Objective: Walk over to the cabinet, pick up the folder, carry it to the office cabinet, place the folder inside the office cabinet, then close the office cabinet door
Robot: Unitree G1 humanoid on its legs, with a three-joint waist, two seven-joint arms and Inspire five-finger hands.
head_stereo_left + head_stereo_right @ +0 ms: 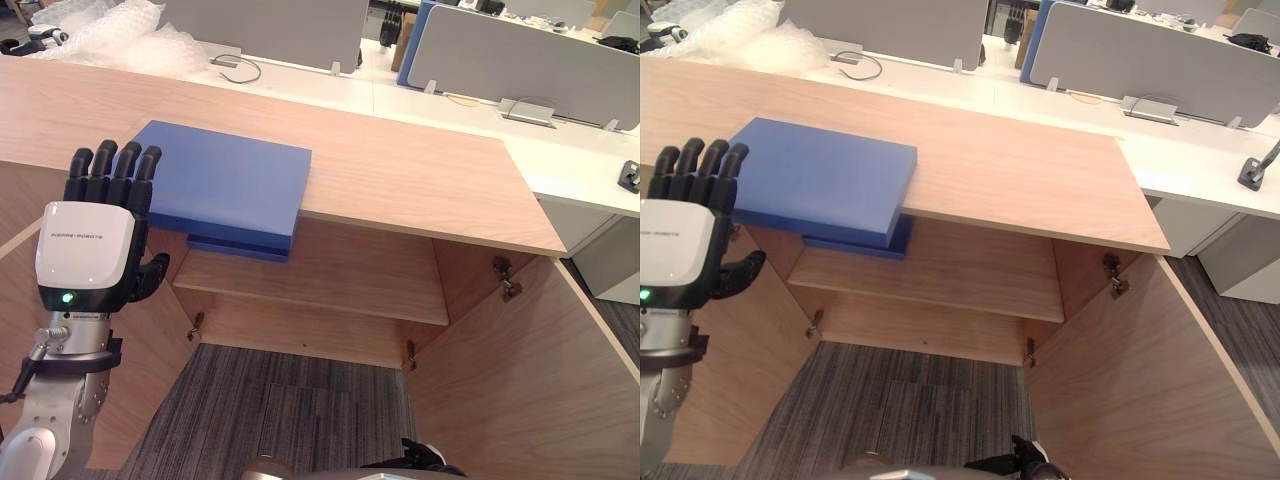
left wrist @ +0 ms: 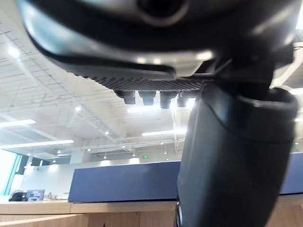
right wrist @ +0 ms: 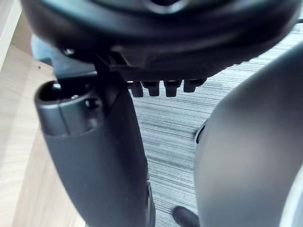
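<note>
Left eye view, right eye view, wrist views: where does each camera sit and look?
Left eye view: on the head, looking down at the open wooden cabinet and flat blue folder; the raised left hand shows.
Right eye view: beside it, same scene, same hand.
Left wrist view: on the left wrist, looking up past its thumb at ceiling lights.
Right wrist view: on the right wrist, looking down past the right hand at grey carpet.
</note>
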